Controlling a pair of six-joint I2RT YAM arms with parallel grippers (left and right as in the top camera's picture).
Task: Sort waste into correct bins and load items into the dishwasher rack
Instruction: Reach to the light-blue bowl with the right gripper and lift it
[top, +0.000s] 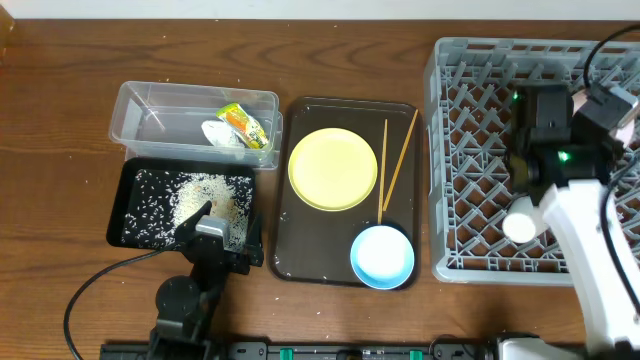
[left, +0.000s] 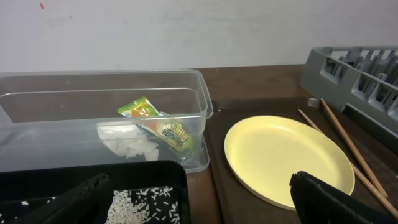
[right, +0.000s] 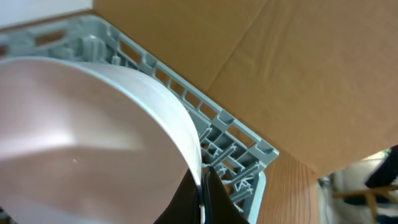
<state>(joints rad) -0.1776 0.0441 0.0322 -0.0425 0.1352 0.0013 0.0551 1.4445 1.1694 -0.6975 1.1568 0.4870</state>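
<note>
Foremost, the white bowl (right: 93, 124) fills the left of the right wrist view, held by the right claw (right: 203, 196), whose dark fingers are pinched together on the bowl's rim. Directly below and beyond this claw lies the grey dishwasher rack (right: 242, 149), its pegs and outer wall showing past the bowl's edge; whether the bowl touches the pegs cannot be told. Seen from overhead, the right claw hangs over the far part of the rack. To its left, on the tabletop (top: 60, 80), rests the dark brown serving tray (top: 300, 250). It carries the pale yellow plate (top: 333, 168), the pair of chopsticks (top: 383, 170) just right of the plate and converging toward their near ends, and the light blue bowl (top: 382, 256) at the tray's near right corner. The left claw (top: 217, 238) has its fingers spread wide apart, holding nothing. It hovers at the near edge of the black tray (top: 115, 215), where white rice grains (top: 200, 200) lie scattered just ahead of it. Farther ahead of the left claw stands the clear tub (left: 202, 93), containing the green-and-orange snack wrapper (left: 158, 121) and, touching it on its left, the crumpled white tissue (left: 127, 143). The plate lies ahead and to the right of the left claw, on the serving tray just beside both bins.
</note>
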